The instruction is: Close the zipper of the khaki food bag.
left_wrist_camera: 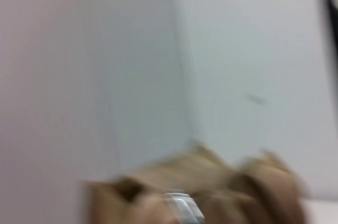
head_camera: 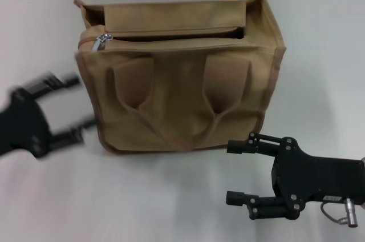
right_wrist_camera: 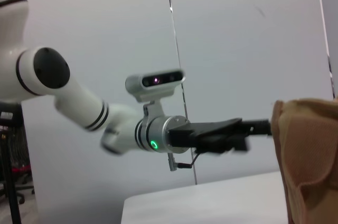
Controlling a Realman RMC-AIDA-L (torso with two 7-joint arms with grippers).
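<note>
1. Two grippers appear in the head view. The khaki food bag (head_camera: 179, 73) stands upright on the white table (head_camera: 171, 196), toward the far edge. One loop handle hangs down against the near face.
2. Head view, the zipper (head_camera: 171, 41): it runs across the top panel. The silver pull tab (head_camera: 101, 41) sits at the end on the robot's left. A dark gap shows along the rest of the line, under a raised fabric flap (head_camera: 174, 16), so the top is open.
3. Head view, left gripper (head_camera: 74, 105): it is blurred, low beside the bag's left side. Its two fingers are spread apart and hold nothing; the lower fingertip is at the bag's side wall, though contact cannot be confirmed.
4. Head view, right gripper (head_camera: 235, 172): it is over the table just in front of the bag's near right corner. Its fingers are wide apart and empty, clear of the bag.
5. Left wrist view: heavily blurred. It shows only a grey wall (left_wrist_camera: 158, 65) and the bag's top edge, with a metallic glint at the pull tab (left_wrist_camera: 182, 207). No fingers are visible here.
6. Right wrist view: this alone shows the left arm (right_wrist_camera: 79, 102) side-on, its wrist camera (right_wrist_camera: 156, 81), and a green ring light (right_wrist_camera: 153, 144). The dark left gripper reaches level to the bag's side.
</note>
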